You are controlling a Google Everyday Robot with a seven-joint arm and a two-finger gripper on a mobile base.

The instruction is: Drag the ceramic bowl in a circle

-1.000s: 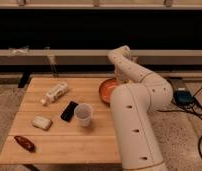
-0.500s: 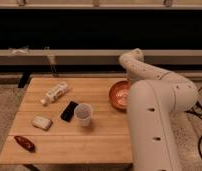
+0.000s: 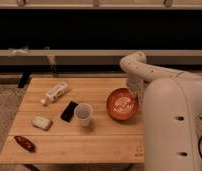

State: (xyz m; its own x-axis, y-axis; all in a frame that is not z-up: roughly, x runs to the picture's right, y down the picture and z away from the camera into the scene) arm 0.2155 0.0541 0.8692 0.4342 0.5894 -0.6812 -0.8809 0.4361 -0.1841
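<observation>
So the bowl (image 3: 122, 104) is out at the 3 o'clock side of the bench (image 3: 69, 150), orange-red and glossy with pale glints inside. It's held up off the wood, close to the edge on that side. The pincer (image 3: 133, 95) is down at the bowl's rim, at roughly 1 o'clock on the bowl. It looks like it's touching or right on the rim there, but honestly I can't tell whether it's spread, closed or actually pinching the rim.

The arm (image 3: 174, 125) is a big white thing filling the whole 3 to 5 o'clock part of the view. It hooks up over the bench's far corner and then drops straight down onto the bowl. It hides the bench edge just past the bowl.

Other stuff on the bench:
- cup (image 3: 83, 114), white, upright, about dead centre, at 9 o'clock from the bowl and clearly apart from it
- black slab (image 3: 69, 110), flat, just beside the cup at its 9 o'clock
- bottle (image 3: 55, 93), lying on its side at 10 o'clock
- pale block (image 3: 42, 122) at 8 o'clock
- red thing (image 3: 25, 143), longish, near the 7 o'clock corner
</observation>
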